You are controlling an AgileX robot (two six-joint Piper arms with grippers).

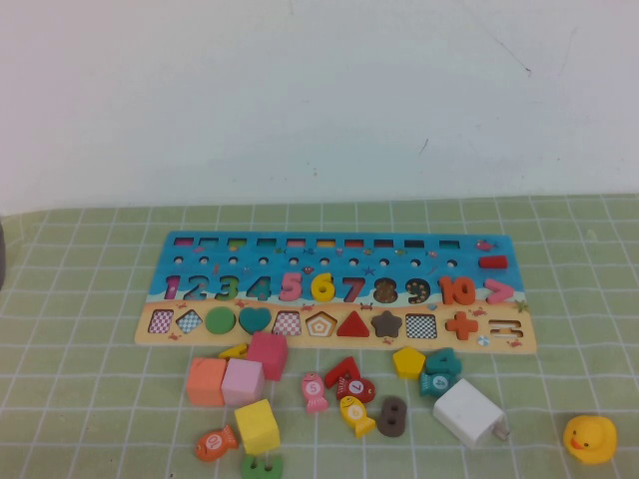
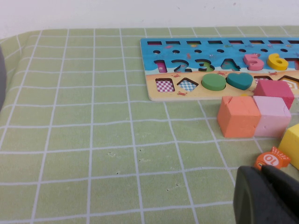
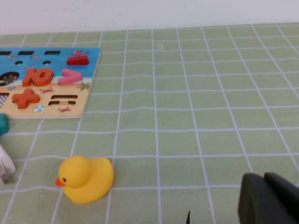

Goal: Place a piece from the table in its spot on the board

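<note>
The tabletop (image 1: 80,299) wears a matt light green cloth with a white grid, faintly wrinkled. The board (image 1: 334,261) looks like printed wood, smooth and low in sheen; the yellow 6 (image 1: 321,287) seated in it is painted wood. The orange block (image 2: 237,115) and pink block (image 2: 272,115) look like soft, matt foam. The duck (image 3: 86,179) seems smooth rubbery plastic, the white charger (image 1: 467,413) glossy hard plastic. The left gripper (image 2: 266,196) and right gripper (image 3: 270,199) show matt black casing.

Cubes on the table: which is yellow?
The yellow cube, frontmost, just ahead of the pink cube. Left tool hovers near it; right tool near the duck.
</note>
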